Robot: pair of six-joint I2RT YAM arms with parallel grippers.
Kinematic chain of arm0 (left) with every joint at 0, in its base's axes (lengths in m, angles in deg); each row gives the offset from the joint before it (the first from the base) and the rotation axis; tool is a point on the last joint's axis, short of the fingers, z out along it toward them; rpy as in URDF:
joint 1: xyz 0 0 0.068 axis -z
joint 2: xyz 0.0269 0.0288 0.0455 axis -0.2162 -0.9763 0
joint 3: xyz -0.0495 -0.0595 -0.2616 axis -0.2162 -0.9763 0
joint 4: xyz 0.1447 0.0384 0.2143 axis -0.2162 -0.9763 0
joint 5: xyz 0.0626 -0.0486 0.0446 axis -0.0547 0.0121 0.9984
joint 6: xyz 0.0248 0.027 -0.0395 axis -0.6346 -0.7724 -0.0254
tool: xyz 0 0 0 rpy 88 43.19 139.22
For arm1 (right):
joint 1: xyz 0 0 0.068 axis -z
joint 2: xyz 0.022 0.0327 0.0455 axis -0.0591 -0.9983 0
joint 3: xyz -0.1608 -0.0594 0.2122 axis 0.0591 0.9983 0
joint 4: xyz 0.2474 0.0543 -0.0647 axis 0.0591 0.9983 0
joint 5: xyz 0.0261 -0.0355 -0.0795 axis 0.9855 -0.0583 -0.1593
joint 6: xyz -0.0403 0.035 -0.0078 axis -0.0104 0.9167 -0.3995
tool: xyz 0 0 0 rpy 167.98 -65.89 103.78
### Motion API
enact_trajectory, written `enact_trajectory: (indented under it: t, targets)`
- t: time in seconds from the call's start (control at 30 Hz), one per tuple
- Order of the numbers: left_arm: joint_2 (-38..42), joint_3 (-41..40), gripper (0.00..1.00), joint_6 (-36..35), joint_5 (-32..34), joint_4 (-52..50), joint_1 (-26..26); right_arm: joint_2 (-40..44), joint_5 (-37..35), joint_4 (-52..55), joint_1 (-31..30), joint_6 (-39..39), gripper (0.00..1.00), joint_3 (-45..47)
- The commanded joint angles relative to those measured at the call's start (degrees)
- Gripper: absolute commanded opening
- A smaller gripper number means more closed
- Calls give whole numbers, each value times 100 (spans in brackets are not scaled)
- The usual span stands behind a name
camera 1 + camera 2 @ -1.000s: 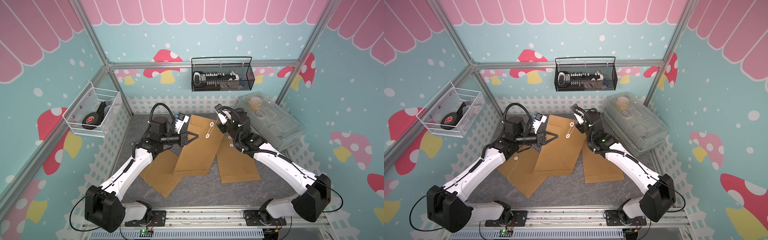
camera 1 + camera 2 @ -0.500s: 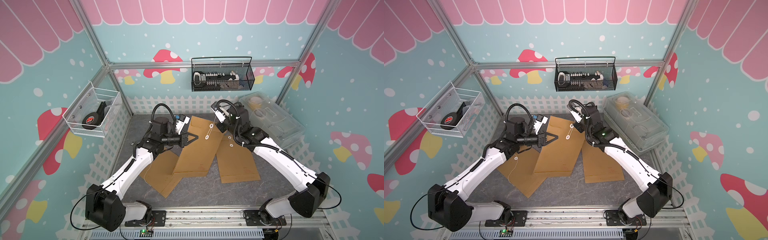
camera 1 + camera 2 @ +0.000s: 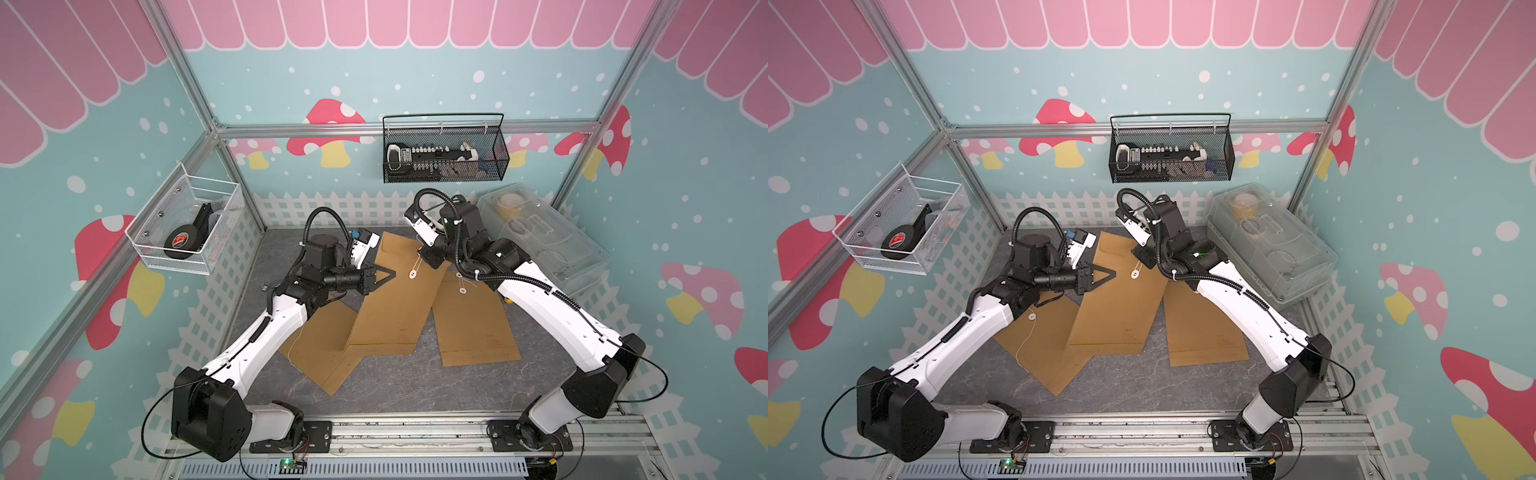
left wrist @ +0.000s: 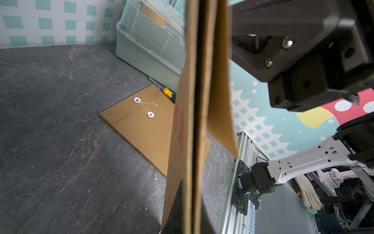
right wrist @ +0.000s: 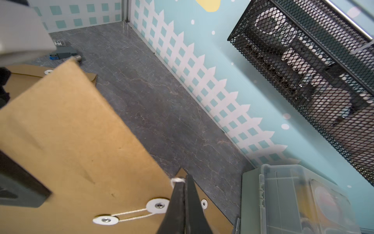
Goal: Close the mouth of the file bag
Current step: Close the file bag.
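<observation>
Centre of both top views: you had the left hand (image 3: 390,273) clamped on the edge of the file bag (image 3: 386,320), tilting its mouth end off the worktop (image 3: 395,386), likely to steady it; the right hand (image 5: 184,183) pinched the string (image 5: 177,180) beside the washers (image 5: 157,205), likely for winding.

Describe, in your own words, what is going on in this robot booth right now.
Two robot arms are working on a brown kraft paper file bag, raised at its mouth end off the grey table. The left fingers pinch its edge to hold it up. The right fingers are shut on the thin white string, which runs between the two round white buttons. Two other brown bags lie flat on the table.
</observation>
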Motion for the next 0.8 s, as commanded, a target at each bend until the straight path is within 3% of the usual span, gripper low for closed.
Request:
enact_trajectory:
  t: [0.0, 0.33, 0.63, 0.77]
  targets:
    - [14, 20, 0, -185, -2, -128, 65, -140, 86, 401, -33, 162, 0, -215]
    - [43, 21, 0, -167, -27, -129, 165, -382, -133, 444, 36, 330, 0, -598]
    - [29, -6, 0, -175, -15, -130, 216, -494, 268, 514, 77, 480, 0, -891]
    - [28, -7, 0, -165, 63, -128, 223, -390, 757, 507, 68, 574, 0, -884]
